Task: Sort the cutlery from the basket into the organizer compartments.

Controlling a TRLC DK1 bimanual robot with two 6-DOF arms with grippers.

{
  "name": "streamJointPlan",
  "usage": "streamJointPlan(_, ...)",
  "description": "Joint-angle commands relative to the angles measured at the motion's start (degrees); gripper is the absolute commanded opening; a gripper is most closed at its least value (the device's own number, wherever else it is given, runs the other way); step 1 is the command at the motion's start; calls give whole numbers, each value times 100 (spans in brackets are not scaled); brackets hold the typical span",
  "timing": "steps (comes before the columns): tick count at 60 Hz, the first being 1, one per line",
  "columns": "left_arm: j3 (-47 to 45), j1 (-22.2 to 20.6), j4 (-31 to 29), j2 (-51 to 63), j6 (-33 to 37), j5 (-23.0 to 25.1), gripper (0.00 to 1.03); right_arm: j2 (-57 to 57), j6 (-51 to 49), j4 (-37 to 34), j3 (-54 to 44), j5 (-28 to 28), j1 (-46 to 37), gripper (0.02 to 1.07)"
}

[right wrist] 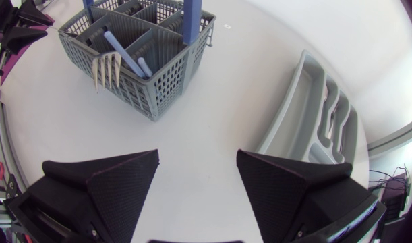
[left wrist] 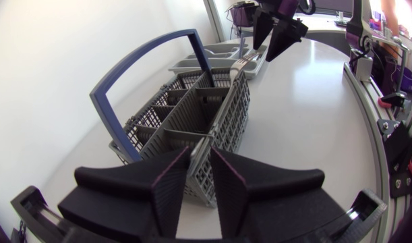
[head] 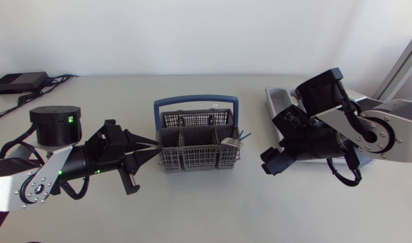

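Fig.: L gripper [left wrist: 199, 162], fingers narrowly parted, is set just before the basket [left wrist: 229, 118] end wall. R gripper [right wrist: 197, 158], spread wide and empty, is held betw. basket and organizer [right wrist: 313, 115]. A fork [right wrist: 106, 67] is seen in the basket.

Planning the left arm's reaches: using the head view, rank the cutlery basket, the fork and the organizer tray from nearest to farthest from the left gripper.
1. Cutlery basket, directly ahead of the left gripper.
2. Fork, at the basket's far corner.
3. Organizer tray, beyond the basket, partly behind the right arm.
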Motion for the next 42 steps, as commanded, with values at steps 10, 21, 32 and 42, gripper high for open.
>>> streamJointPlan(10,-113,90,174,204,309,240,23,195,-32,122,-96,103,209,88)
streamJointPlan(21,-34,125,253,546,555,319,20,283,-58,122,-44,138,209,88)
streamJointPlan(32,151,195,297,854,678,513,3,415,-58,148,-17,147,253,88)
streamJointPlan(42,230,195,314,872,678,565,3,538,-58,201,-17,200,288,88)
